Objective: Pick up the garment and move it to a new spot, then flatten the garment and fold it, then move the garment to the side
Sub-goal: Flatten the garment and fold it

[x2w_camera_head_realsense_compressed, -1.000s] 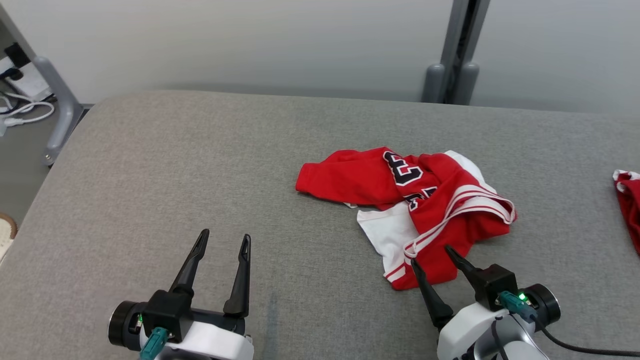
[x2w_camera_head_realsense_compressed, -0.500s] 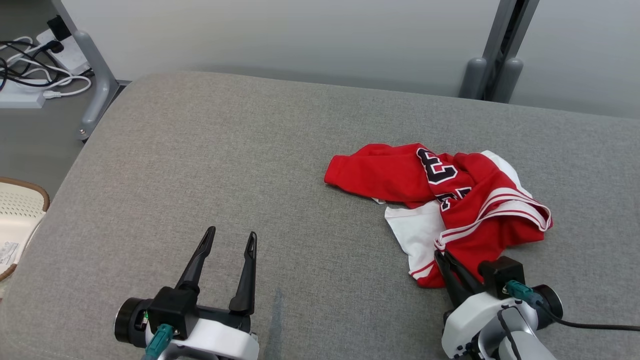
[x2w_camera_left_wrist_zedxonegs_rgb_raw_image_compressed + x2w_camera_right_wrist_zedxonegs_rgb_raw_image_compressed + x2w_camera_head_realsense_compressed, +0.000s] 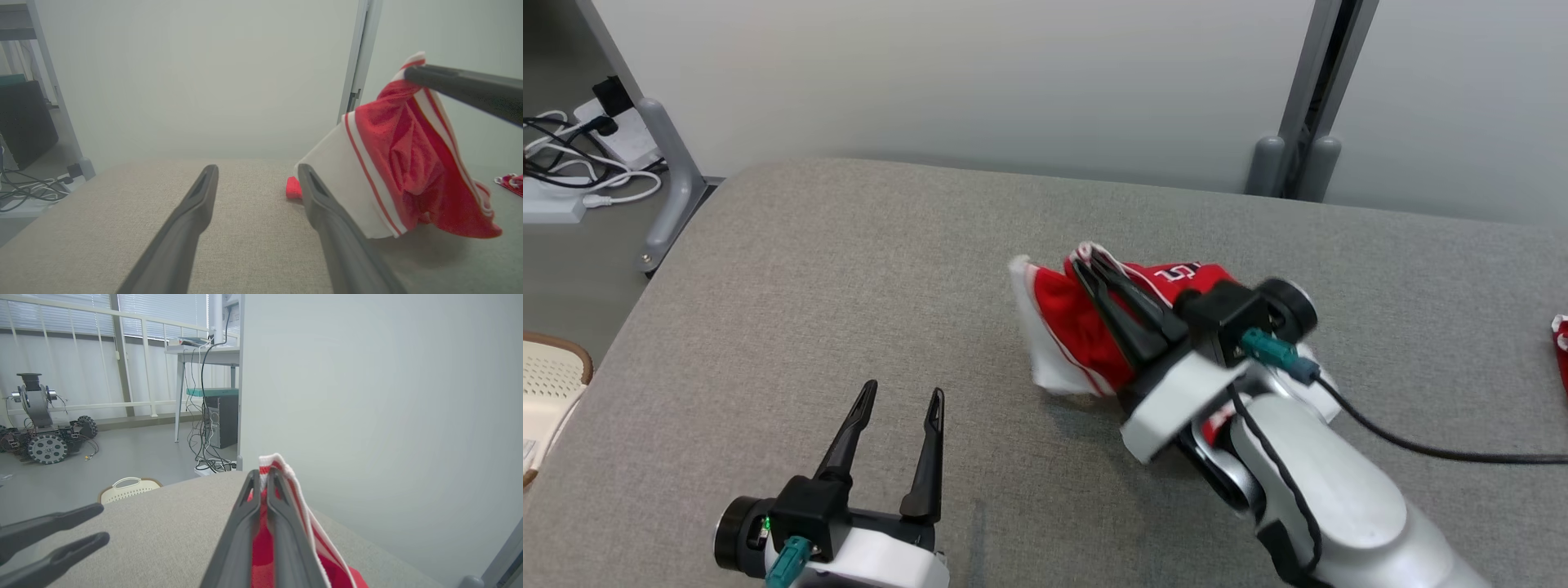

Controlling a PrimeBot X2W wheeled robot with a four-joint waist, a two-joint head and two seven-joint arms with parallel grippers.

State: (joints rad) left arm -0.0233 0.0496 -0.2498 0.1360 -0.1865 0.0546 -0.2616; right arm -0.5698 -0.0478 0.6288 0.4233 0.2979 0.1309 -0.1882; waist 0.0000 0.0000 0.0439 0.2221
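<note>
The garment [image 3: 1066, 331] is a red jersey with white panels and striped trim. It hangs bunched above the grey padded table [image 3: 849, 269], right of centre. My right gripper [image 3: 1086, 263] is shut on its striped edge, with the arm reaching up and to the left. From the right wrist the closed fingers pinch the trim, and the garment [image 3: 335, 575] drapes below my right gripper [image 3: 261, 474]. My left gripper [image 3: 903, 394] rests low at the front left, open with nothing in it. Past my left gripper [image 3: 257, 171], the left wrist view shows the garment [image 3: 392, 163] hanging to the right.
Another red cloth [image 3: 1561, 343] lies at the table's right edge. On the floor to the left are a cream basket [image 3: 547, 384], a power strip with cables [image 3: 564, 175] and a grey frame leg [image 3: 670, 196]. A partition post [image 3: 1298, 163] stands behind the table.
My right gripper closed on the garment's near edge, then lifted it off the table and carried it up and to the left. The head camera shifted. My left gripper stayed open and still.
</note>
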